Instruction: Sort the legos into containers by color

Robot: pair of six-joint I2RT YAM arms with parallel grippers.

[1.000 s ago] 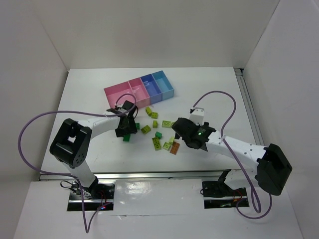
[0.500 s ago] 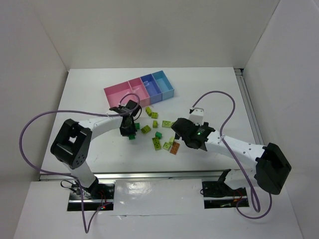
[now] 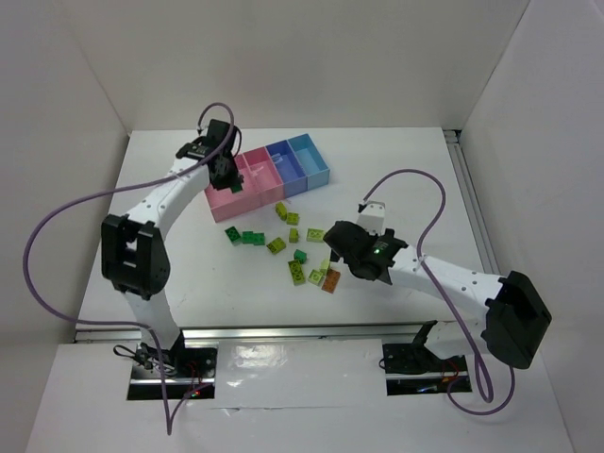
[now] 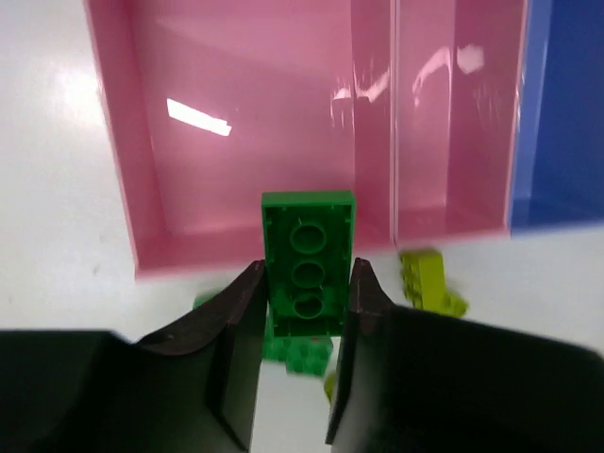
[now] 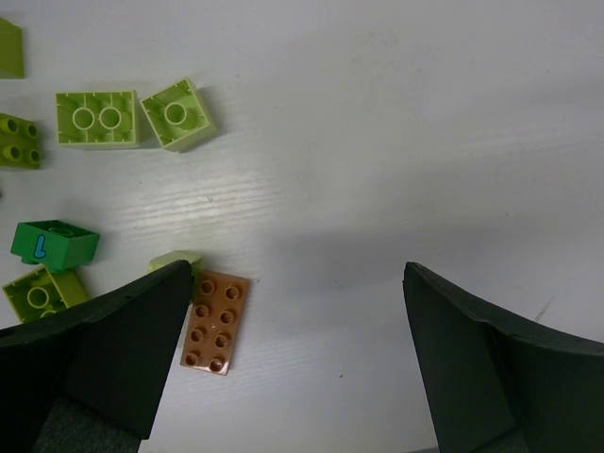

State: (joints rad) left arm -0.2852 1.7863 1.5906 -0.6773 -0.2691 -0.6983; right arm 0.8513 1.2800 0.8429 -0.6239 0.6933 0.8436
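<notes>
Left fingers (image 4: 243, 330) pinch a dark green brick (image 4: 307, 260) over the end pink bin (image 4: 236, 113); right fingers (image 5: 123, 330) gape empty beside an orange-brown brick (image 5: 215, 322).

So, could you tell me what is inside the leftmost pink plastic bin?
The pink plastic bin shows only bare floor; the dark green brick in the left jaws hides a patch by its near wall.

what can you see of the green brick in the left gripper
The green brick is dark green, shiny plastic and oblong. Its hollow underside, with three round tubes, faces the wrist camera. The left gripper pinches its long sides between two dark fingers; nothing else touches it. It hangs in the air, lengthwise, over the near wall of the outer pink bin.
</notes>
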